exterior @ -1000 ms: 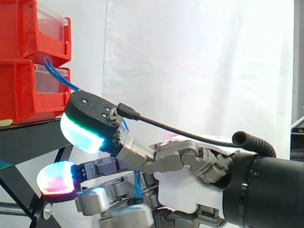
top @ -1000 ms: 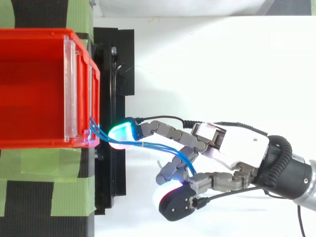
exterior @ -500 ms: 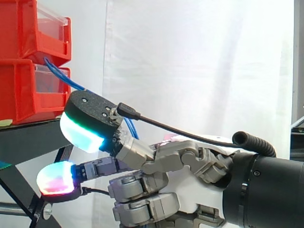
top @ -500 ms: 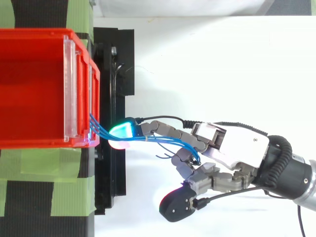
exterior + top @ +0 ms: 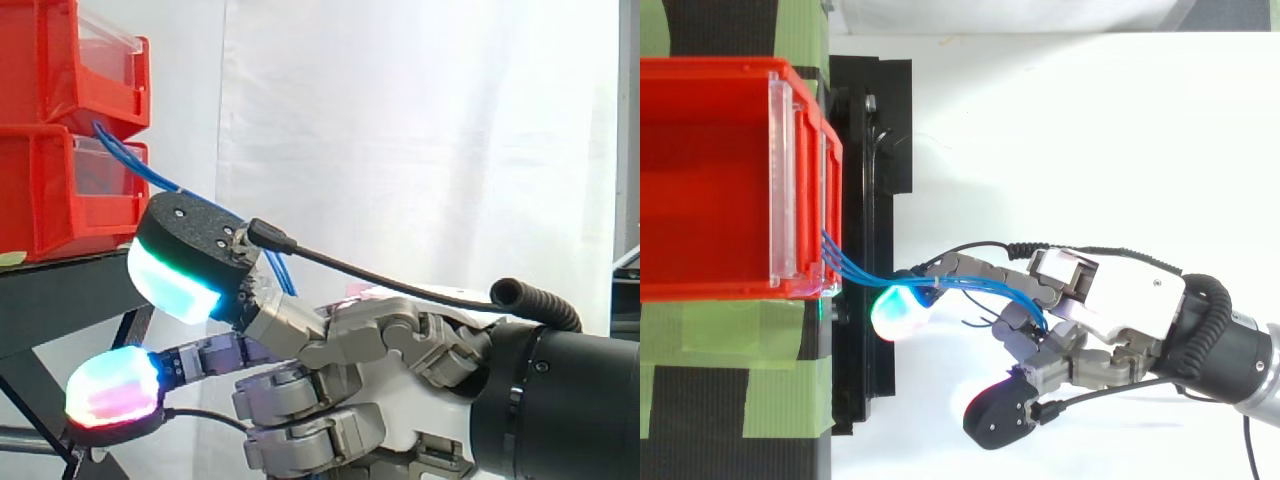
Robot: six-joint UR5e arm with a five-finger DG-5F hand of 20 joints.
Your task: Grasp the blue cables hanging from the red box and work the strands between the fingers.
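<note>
Gripping blue cables (image 5: 862,272), seemingly: curled hand (image 5: 1120,300).

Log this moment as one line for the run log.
hand: fingers curled round blue cables | cables: run from red box front to hand | phase: strands in grasp

Side cam: level with the black stand (image 5: 60,285), facing the white curtain (image 5: 420,150), very close in. Red bins (image 5: 60,150) upper left, hand (image 5: 395,405) lower right. Top cam: straight down, further back, bins at left edge, hand (image 5: 1120,300) lower right. Shared — bin front, blue cables (image 5: 855,265), hand.
</note>
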